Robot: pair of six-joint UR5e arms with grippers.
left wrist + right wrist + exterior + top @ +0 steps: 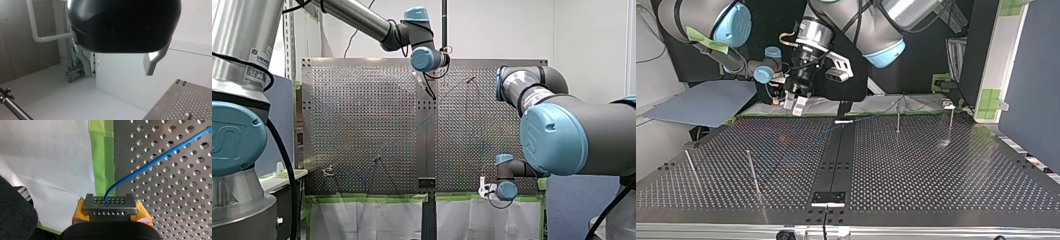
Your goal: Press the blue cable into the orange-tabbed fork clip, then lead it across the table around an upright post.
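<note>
Blue cable (150, 163) leads ahead from my right gripper (109, 205), clamped on it; I should hold firm and carry it low to the clip, probably farther ahead.

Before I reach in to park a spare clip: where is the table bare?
In the top view, the widest bare patch is the table's right half, bordered by the central black strip and the two far posts. The left half is busier: two thin posts stand there and the blue cable crosses it, held in my right pincer at the far edge.
</note>
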